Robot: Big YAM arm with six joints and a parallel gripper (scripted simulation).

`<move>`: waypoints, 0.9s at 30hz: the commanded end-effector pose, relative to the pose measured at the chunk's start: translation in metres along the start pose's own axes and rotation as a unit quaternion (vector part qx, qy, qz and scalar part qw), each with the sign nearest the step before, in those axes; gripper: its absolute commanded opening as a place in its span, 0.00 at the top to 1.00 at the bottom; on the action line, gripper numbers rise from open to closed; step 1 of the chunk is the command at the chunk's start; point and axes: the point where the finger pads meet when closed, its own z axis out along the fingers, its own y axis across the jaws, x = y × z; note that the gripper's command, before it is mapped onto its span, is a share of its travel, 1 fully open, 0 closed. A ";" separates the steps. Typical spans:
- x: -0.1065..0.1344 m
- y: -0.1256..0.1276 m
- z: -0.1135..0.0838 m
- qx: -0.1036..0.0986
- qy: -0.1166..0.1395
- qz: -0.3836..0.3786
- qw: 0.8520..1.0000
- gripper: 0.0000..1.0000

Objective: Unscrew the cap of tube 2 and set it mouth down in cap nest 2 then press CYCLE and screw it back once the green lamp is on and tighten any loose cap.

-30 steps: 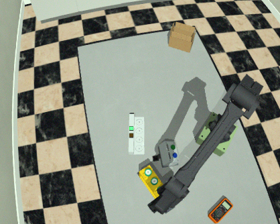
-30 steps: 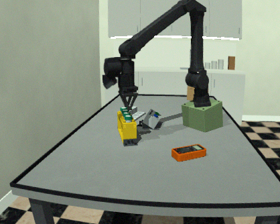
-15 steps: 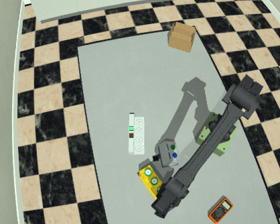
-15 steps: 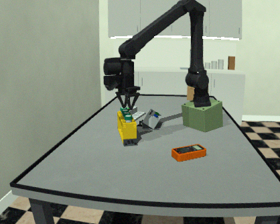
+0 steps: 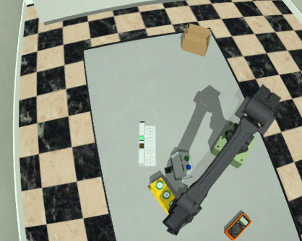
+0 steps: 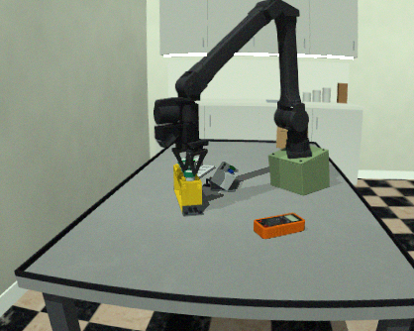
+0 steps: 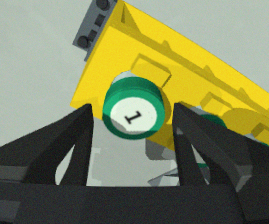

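The yellow decapping station [image 5: 156,193] [image 6: 191,193] [image 7: 97,67] stands under my gripper [image 6: 190,171] [image 7: 132,112]. The gripper is open, with its fingertips on either side of the green cap of tube 1 [image 7: 133,116] and a gap visible at each side in the wrist view. The cap of tube 2 [image 7: 212,119] [image 5: 171,203] is partly hidden. Caps also sit on tube 3 [image 5: 166,195] and tube 4 [image 5: 160,185]. The white cap tray [image 5: 147,145] shows no cap in its nests. Its green lamp [image 5: 141,138] is lit, its amber lamp [image 5: 141,146] dark.
The grey key housing [image 5: 177,167] [image 6: 222,176], with the blue CYCLE key [image 5: 188,167] and green READY key [image 5: 186,158], stands between the station and the arm's green base [image 6: 299,172]. An orange multimeter [image 5: 238,226] [image 6: 279,226] and a cardboard box [image 5: 196,43] stand farther off.
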 end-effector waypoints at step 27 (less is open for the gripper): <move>0.000 0.002 0.014 -0.002 0.003 -0.006 1.000 0.51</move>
